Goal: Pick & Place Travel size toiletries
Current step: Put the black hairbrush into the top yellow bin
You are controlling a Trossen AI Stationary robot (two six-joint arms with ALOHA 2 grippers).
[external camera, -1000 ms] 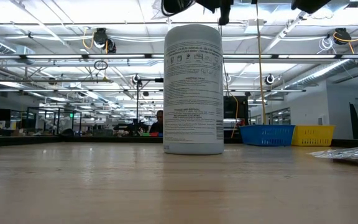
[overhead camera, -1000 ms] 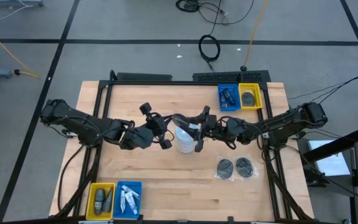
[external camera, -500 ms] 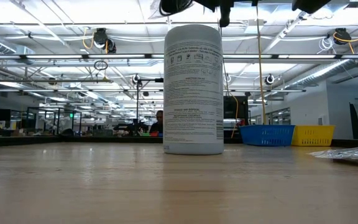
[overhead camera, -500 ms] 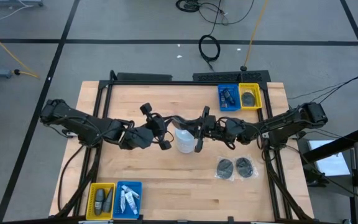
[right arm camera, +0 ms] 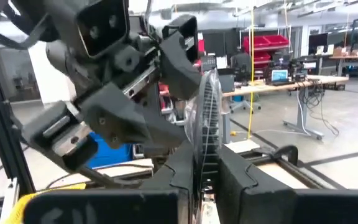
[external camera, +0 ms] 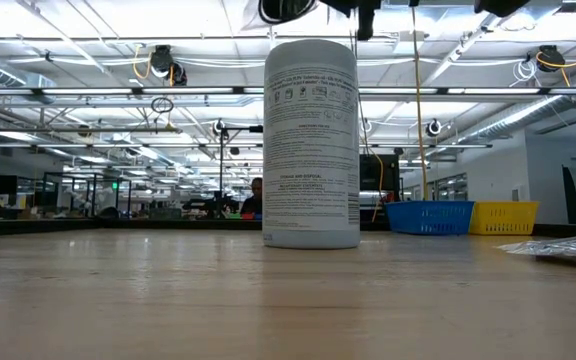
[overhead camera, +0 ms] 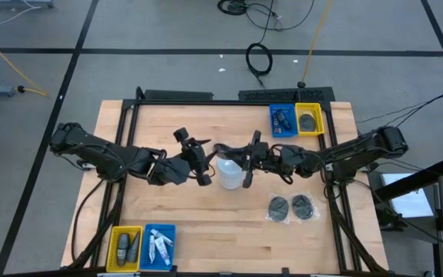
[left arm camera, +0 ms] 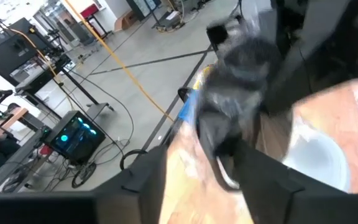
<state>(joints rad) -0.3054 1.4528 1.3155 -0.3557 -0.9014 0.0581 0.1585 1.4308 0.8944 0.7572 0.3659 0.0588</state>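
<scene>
My right gripper [overhead camera: 241, 159] is above the middle of the table, shut on a dark round disc in a clear packet [right arm camera: 209, 112], which shows edge-on in the right wrist view. My left gripper [overhead camera: 208, 160] faces it from the table's left with its fingers apart [left arm camera: 207, 186]; I cannot tell whether it touches the packet. Both are above the larger white cylinder [overhead camera: 229, 175], which stands upright on its base [external camera: 311, 140]. Two more packeted discs [overhead camera: 291, 207] lie flat on the table at the near right. My right gripper pinches the packet's near edge [right arm camera: 205, 155] between its two fingers, coming level from the table's right. The disc stands on edge, upright between the fingers, lifted clear of the table and above the cylinder.
A blue tray [overhead camera: 283, 120] and a yellow tray [overhead camera: 309, 118] with dark items stand at the far right. A yellow tray [overhead camera: 124, 248] with bottles and a blue tray [overhead camera: 158, 246] with tubes stand at the near left. Bare wood lies in front of the cylinder.
My left gripper has opened its fingers while staying close to the packet. The cylinder and my right gripper have kept their places.
</scene>
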